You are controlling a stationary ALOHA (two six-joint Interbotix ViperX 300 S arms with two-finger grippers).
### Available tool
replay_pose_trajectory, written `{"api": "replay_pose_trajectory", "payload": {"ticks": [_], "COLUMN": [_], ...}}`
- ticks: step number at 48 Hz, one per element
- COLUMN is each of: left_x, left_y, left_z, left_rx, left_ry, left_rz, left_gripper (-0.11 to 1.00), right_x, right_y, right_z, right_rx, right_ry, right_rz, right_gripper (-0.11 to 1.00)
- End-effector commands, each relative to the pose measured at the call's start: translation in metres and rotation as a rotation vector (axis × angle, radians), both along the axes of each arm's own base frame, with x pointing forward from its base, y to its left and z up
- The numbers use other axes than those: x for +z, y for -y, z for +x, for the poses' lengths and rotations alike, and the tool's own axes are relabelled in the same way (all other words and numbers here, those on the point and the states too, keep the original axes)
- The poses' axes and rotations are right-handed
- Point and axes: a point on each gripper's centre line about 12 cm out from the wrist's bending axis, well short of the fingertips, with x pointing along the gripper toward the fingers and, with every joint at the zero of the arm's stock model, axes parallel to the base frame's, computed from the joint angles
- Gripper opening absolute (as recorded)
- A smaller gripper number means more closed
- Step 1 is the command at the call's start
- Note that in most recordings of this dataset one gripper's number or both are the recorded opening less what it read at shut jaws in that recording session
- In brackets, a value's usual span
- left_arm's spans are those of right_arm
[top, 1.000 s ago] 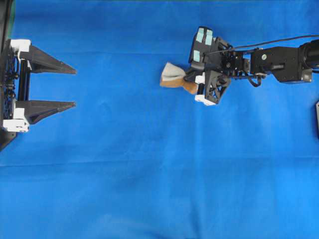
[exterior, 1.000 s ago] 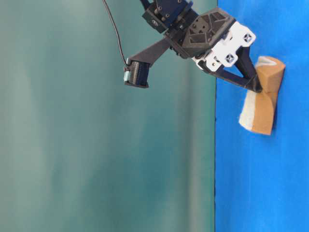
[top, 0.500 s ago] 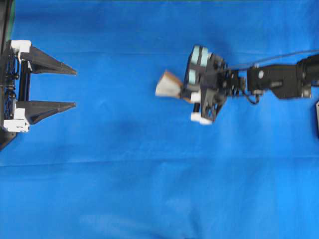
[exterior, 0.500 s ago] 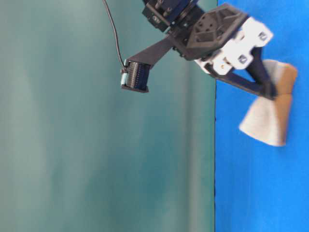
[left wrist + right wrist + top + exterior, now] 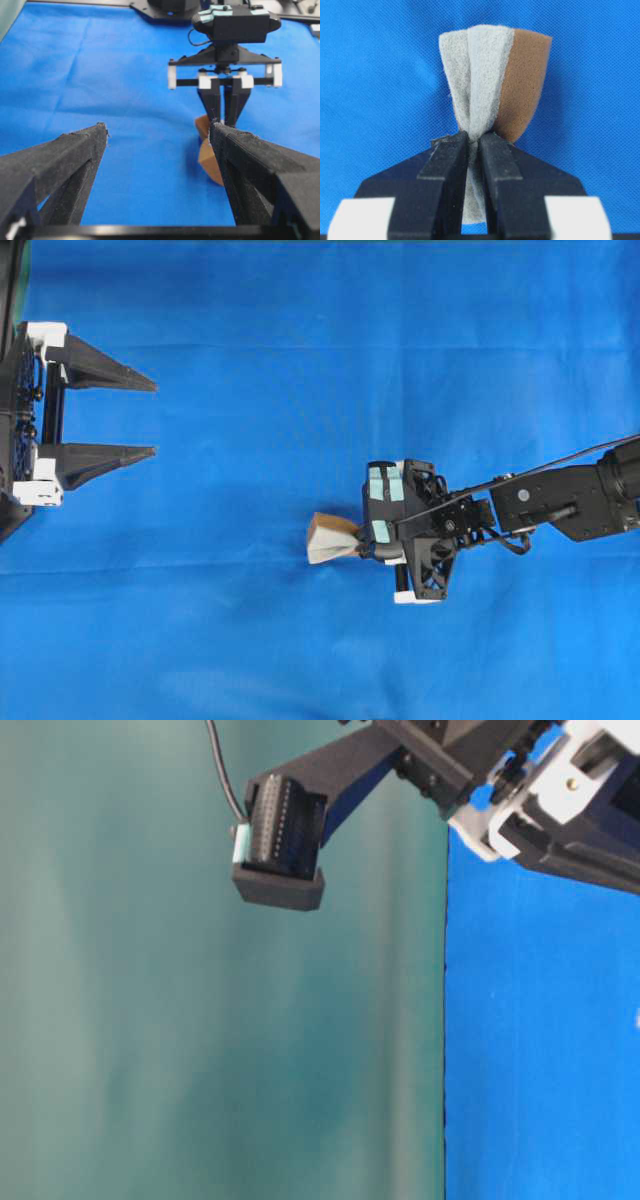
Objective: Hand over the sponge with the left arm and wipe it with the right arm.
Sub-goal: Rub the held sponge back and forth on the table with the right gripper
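Right arm (image 5: 375,545) jaws clenched on the sponge (image 5: 490,82), pinched at mid-length above the blue worktop (image 5: 300,340) | left arm (image 5: 150,420) jaws released, well apart | we judge it light, soft; grip its middle

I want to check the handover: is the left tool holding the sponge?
No, the left tool stands open and empty at the side, while the right tool pinches the sponge.

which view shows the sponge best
The right wrist view: the sponge fills the frame, pinched at its waist between shut jaws. Overhead shows it small; the left wrist view half hides it behind a finger; the table-level view misses it.
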Motion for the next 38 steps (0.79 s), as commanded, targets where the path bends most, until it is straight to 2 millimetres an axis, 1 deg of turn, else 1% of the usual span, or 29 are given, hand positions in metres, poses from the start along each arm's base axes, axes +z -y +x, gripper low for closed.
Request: {"api": "replay_pose_trajectory", "payload": {"ticks": [1,5,11,15,21,26,31,38], "left_x": [0.003,0.003,0.003,0.003,0.003,0.003,0.003,0.003], "left_y": [0.000,0.000,0.000,0.000,0.000,0.000,0.000,0.000], "left_z": [0.002,0.002,0.002,0.002,0.002,0.002,0.002,0.002], "left_rx": [0.001,0.001,0.001,0.001,0.001,0.001,0.001,0.001], "left_ry": [0.012,0.014,0.012,0.012,0.012,0.012,0.014,0.012], "left_rz": [-0.006,-0.006,-0.004,-0.004,-0.004,-0.006,-0.006,-0.006], "left_gripper": [0.80,0.80,0.80,0.80,0.80,0.80,0.80,0.80], "right_x": [0.008,0.007,0.003,0.001,-0.002,-0.003,-0.003,-0.002], "right_y": [0.005,0.016,0.040,0.060,0.100,0.124,0.133,0.133], "right_z": [0.005,0.005,0.004,0.002,-0.003,-0.006,-0.007,-0.006], "right_rx": [-0.017,-0.039,-0.074,-0.100,-0.173,-0.224,-0.233,-0.224], "right_ry": [0.021,0.014,-0.001,-0.006,-0.012,-0.014,-0.014,0.000], "right_rz": [0.004,-0.003,-0.030,-0.053,-0.081,-0.090,-0.102,-0.108], "right_gripper": [0.14,0.14,0.14,0.14,0.14,0.14,0.14,0.14]}}
